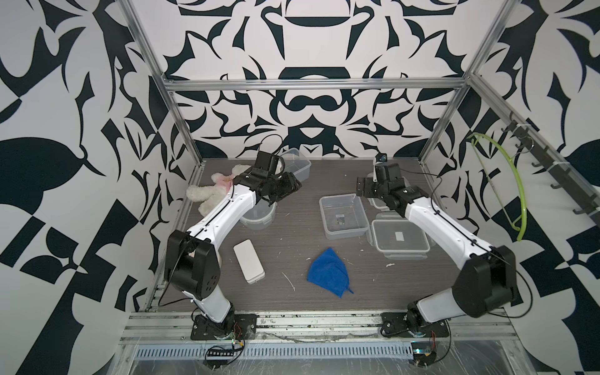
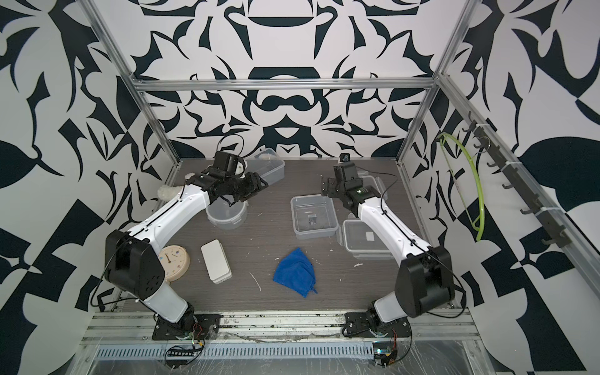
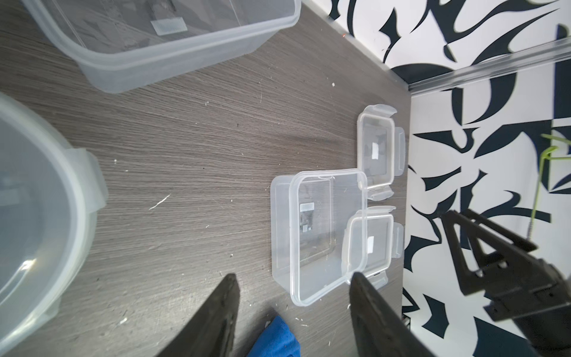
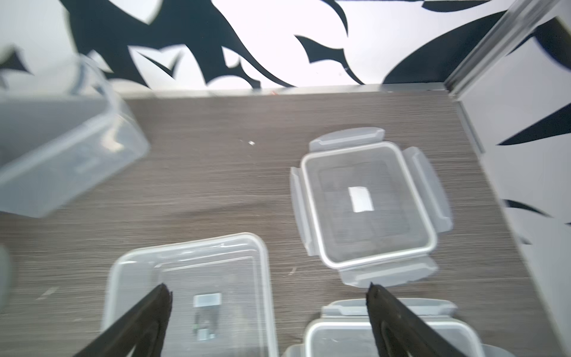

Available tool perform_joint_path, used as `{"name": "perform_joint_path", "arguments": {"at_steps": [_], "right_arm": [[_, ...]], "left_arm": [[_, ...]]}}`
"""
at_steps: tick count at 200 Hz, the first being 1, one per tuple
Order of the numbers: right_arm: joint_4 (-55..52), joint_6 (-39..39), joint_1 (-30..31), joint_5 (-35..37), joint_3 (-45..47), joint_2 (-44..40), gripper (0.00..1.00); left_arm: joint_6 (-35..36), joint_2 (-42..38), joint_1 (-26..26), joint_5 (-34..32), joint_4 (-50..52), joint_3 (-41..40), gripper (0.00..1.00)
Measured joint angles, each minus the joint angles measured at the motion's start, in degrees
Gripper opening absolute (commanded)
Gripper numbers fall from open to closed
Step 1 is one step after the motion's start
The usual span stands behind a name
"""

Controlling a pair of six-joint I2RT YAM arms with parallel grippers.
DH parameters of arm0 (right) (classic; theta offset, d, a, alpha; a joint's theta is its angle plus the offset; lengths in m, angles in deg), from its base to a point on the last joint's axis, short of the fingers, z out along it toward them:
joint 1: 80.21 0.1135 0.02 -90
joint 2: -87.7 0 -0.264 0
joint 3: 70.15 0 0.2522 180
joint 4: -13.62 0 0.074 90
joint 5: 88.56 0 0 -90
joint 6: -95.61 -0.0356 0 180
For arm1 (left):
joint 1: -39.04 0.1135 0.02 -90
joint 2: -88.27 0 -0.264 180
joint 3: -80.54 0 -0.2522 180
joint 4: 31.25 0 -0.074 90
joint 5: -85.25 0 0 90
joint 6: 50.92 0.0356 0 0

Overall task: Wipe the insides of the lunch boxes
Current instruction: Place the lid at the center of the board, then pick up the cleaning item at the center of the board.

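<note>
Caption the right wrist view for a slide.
Open right end effector by a lidless rectangular lunch box, a detached lid beside it.

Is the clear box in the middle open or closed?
Open: the middle box has no lid on; its inside shows from above.

Round lunch box [image 1: 258, 218], 10 o'clock on the desk [image 1: 292, 233]: far rim hidden under left arm [image 1: 227, 207]; far lid [image 1: 377, 203], 2 o'clock: largely covered by right arm [image 1: 431, 224]; clock [image 2: 177, 259], 8 o'clock: half hidden; blue cloth [image 3: 275, 340]: cut off by left wrist view edge.
</note>
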Motion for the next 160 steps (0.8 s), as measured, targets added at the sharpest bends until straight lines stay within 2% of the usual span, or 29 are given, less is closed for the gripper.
{"name": "perform_joint_path", "arguments": {"at_steps": [24, 35, 56, 74, 100, 115, 138, 160], "right_arm": [[4.39, -1.25, -0.96, -10.36, 2.34, 0.61, 1.00], [5.27, -1.90, -1.27, -14.64, 2.32, 2.32, 0.83], [5.38, -2.56, -1.14, -22.12, 2.32, 5.90, 0.68], [4.26, -2.45, -0.04, -24.37, 2.32, 7.50, 0.57], [0.26, -1.16, 4.85, -24.00, 2.47, 6.05, 0.50], [-1.46, -0.33, 9.77, -23.37, 3.65, 3.19, 0.50], [-5.18, 0.37, 19.91, -19.08, 6.95, -2.60, 0.62], [-9.09, -0.11, 30.18, -13.79, 10.29, -5.44, 0.67]], "left_arm": [[-0.44, -1.68, -0.66, -1.55, 0.48, -0.72, 0.61], [-0.57, -1.97, -1.03, -2.32, 0.70, -0.72, 0.61], [-0.87, -2.23, -1.79, -3.58, 1.18, -0.92, 0.61], [-1.05, -2.80, -2.10, -4.42, 1.46, -2.25, 0.61], [-1.42, -2.93, -2.27, -4.94, 2.60, -3.58, 0.60], [-1.49, -2.93, -2.27, -5.11, 3.17, -3.69, 0.60], [-1.57, -2.93, -2.25, -5.73, 3.26, -3.69, 0.60], [-1.77, -2.84, -2.25, -5.86, 3.23, -3.69, 0.60]]}}
